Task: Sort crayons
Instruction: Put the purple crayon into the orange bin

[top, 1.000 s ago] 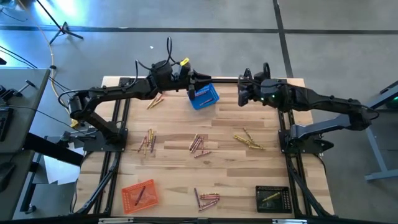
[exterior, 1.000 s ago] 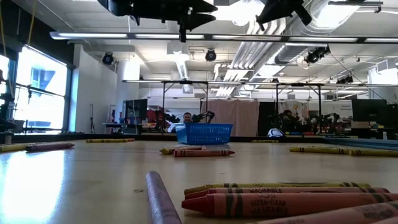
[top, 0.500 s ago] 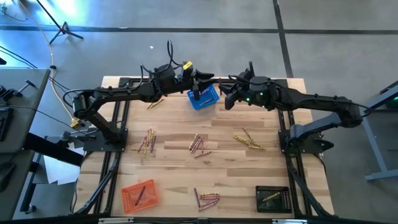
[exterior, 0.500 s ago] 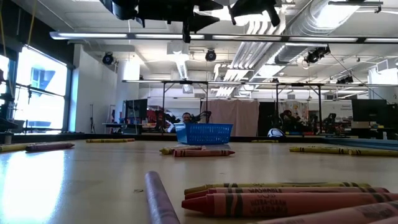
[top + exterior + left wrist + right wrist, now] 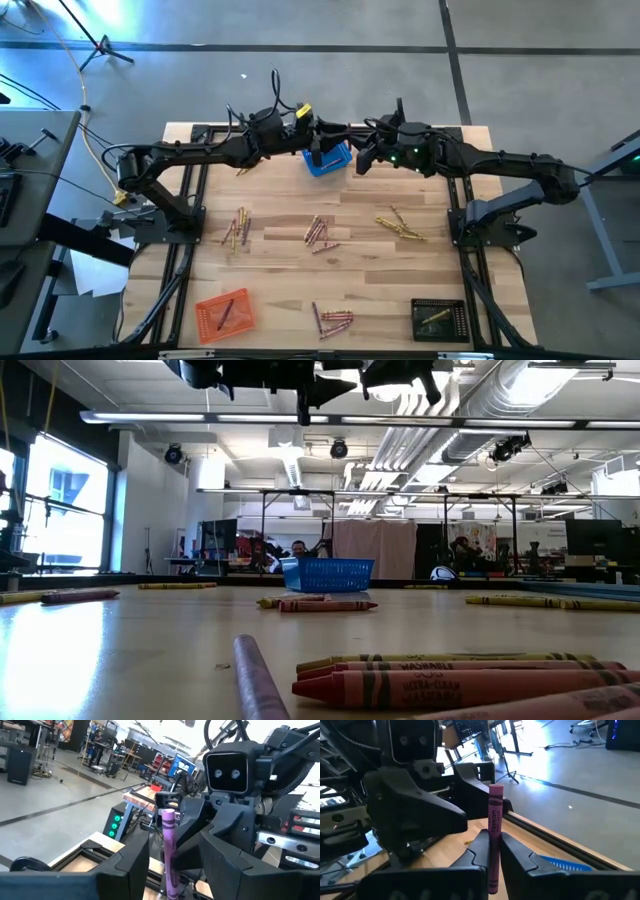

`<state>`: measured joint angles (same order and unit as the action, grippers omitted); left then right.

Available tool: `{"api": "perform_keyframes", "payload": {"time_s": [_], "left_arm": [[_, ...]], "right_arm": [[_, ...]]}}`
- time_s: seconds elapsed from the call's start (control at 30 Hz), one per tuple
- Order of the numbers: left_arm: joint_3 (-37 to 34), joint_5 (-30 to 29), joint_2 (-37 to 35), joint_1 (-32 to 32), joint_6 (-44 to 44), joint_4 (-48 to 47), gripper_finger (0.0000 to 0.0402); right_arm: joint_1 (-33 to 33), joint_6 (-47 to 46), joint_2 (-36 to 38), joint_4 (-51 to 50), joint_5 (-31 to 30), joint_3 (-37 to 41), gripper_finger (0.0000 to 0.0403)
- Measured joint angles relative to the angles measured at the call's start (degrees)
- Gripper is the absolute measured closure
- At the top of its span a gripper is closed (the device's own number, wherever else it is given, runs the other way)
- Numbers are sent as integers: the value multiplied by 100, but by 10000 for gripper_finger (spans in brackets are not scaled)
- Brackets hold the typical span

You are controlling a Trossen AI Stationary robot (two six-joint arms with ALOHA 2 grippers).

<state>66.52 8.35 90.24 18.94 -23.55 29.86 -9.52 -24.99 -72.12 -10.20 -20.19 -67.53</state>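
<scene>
Purple crayon [image 5: 494, 835] standing upright between both grippers above the blue basket [image 5: 328, 158].

The right gripper [image 5: 491, 851] is pinching the crayon's lower part with its fingers closed narrowly on it, while the left gripper [image 5: 167, 865] is reaching in from the opposite side with its fingers spread wide around the same stick. More crayons [image 5: 319, 231] are lying in clusters across the wooden table [image 5: 275, 290], with an orange basket [image 5: 222, 311] and a black basket [image 5: 438, 320] sitting at its near edge.
</scene>
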Motion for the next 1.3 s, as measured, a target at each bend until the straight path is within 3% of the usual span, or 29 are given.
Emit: {"api": "perform_keyframes", "payload": {"time_s": [0.67,0.8,1.0,1.3], "left_arm": [[1,11,-2,-27,-35,-3,246],[1,34,-2,-31,129,1,277],[2,348,-2,-24,385,6,384],[2,318,-2,38,422,-124,396]], "right_arm": [[0,2,-125,311,484,0,387],[0,0,-157,327,549,0,387],[2,26,-160,305,537,2,378],[-25,149,39,-236,719,2,301]]}}
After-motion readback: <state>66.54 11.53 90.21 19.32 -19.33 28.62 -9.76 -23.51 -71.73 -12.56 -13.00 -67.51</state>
